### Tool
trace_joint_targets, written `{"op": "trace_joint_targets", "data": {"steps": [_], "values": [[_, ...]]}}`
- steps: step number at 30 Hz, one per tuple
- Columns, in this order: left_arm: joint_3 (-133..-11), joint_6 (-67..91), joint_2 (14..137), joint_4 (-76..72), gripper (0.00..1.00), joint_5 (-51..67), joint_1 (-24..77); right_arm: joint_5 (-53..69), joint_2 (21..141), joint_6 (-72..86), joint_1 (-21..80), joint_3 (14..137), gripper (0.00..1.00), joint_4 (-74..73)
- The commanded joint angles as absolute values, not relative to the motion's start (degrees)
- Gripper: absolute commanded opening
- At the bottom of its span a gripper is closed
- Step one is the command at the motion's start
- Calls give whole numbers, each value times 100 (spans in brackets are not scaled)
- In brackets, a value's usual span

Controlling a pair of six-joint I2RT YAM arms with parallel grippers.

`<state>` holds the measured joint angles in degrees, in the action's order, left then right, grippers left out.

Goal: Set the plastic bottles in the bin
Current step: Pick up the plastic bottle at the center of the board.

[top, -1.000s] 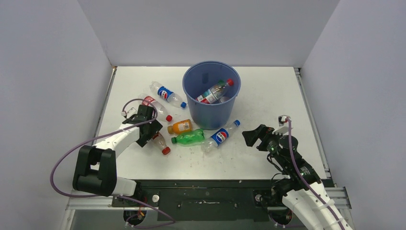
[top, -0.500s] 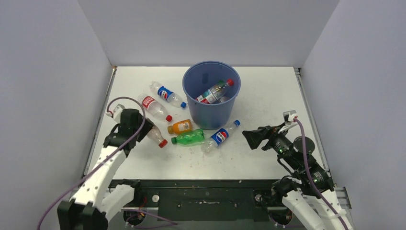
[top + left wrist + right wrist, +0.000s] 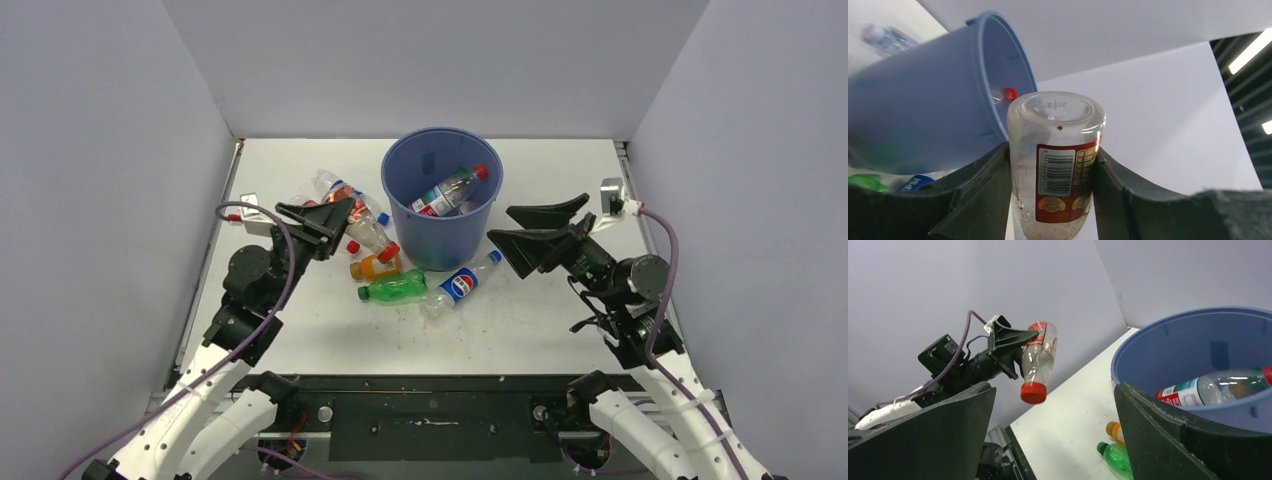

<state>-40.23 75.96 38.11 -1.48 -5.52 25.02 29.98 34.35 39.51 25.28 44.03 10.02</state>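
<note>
The left gripper [image 3: 338, 222] is clamping a clear plastic bottle with a red label and red cap [image 3: 1038, 357] around its labelled upper body. It is holding the bottle in the air above the left part of the white table [image 3: 560, 180]. The bottle's long axis is hanging close to upright, base up between the fingers and cap pointing down.

The large round blue plastic bin [image 3: 445, 245] is standing toward the table's far edge, near the middle, to the right of this gripper. The held bottle is hanging just outside the bin's left wall, not over the opening, and it looks set to be handed to the right gripper before the left one releases it.

The right gripper [image 3: 500, 224] is hovering beside the bin's right wall with its jaws spread wide and nothing between them. A green plastic bottle [image 3: 395, 288] and a small orange juice bottle [image 3: 375, 266] are lying on the table near the bin's near side.
</note>
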Motion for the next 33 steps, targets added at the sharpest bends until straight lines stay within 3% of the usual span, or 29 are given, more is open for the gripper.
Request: {"op": "trace_joint_targets", "data": {"steps": [1,6,14,20,31,33], "values": [[-4629,7734,4184,-1467,34,-887,3130,3098,4056,4240,2685,5045,93,2022],[-4974,7260,4573,-1758,33,-1285,3661,2796,4807,3606,3238,6058,92,1223],[-5628,6343,4723,-1925,34,-1663,3403,618,5921,1698,5408,7723,92,-371],[-5692,7261,5008,-2549,33,-713,2472,446,6011,1881,5518,7183,92,632],[-5343,7848,5097,-2976,32,-460,2489,449,6768,2329,5572,7155,100,1555],[-5297,7832,5029,-2919,32,-501,2511,428,6808,2339,5578,7146,92,1613]]}}
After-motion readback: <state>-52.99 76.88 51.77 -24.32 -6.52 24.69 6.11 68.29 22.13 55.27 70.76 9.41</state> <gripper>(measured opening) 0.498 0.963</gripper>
